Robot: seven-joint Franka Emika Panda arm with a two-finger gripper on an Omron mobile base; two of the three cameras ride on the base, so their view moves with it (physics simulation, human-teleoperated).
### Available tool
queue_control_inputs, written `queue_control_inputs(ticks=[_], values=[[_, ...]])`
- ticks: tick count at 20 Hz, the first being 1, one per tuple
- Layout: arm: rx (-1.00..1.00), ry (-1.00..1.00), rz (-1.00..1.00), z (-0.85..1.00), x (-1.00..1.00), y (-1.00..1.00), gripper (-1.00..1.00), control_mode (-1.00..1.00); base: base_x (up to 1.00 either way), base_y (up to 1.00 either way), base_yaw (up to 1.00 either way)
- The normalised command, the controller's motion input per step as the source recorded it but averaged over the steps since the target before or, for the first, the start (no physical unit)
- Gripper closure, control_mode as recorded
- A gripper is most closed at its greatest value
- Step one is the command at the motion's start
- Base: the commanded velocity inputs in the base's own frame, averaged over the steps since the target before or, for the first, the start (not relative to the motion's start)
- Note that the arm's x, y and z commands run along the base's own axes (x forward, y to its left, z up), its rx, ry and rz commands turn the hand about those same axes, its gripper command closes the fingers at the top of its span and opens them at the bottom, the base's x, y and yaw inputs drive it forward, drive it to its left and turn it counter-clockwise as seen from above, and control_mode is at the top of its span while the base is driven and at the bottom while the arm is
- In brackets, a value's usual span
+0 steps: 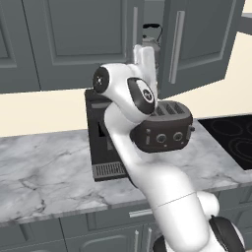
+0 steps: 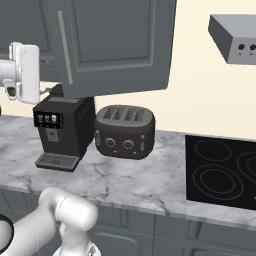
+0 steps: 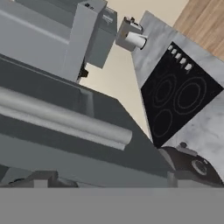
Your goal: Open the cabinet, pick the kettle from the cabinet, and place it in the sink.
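The cabinet (image 1: 197,44) already has its right-hand door swung out over the counter (image 1: 44,172), so the opening step looks done or nearly so; picking the kettle and setting it in the sink remain. Going left to right in the left base view: the closed left door, flat matte dark grey with a recessed panel; then the gap, where the kettle (image 1: 151,40) stands on the shelf inside, a rounded silver-grey body under a thin black arched handle, partly hidden behind the white hand. The gripper (image 2: 24,70), seen in the right base view just left of the open door's edge, holds nothing; its jaws, I judge, are spread wide. On the veined grey marble counter below, a boxy black coffee machine (image 2: 62,130) stands near the back edge, touching or just beside a rounded dark brown toaster (image 2: 125,131), with the glossy black stovetop (image 2: 222,172) well to the right.
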Motion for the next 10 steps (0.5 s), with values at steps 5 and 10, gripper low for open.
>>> queue_control_inputs(ticks=[5,10], values=[[0.3,-0.06,0.0,-0.2,0.3,0.0,-1.0,-1.0,0.0,0.0,0.0],[0.22,-0.17,0.0,-0.21,0.29,0.01,-1.0,-1.0,0.0,0.0,0.0]])
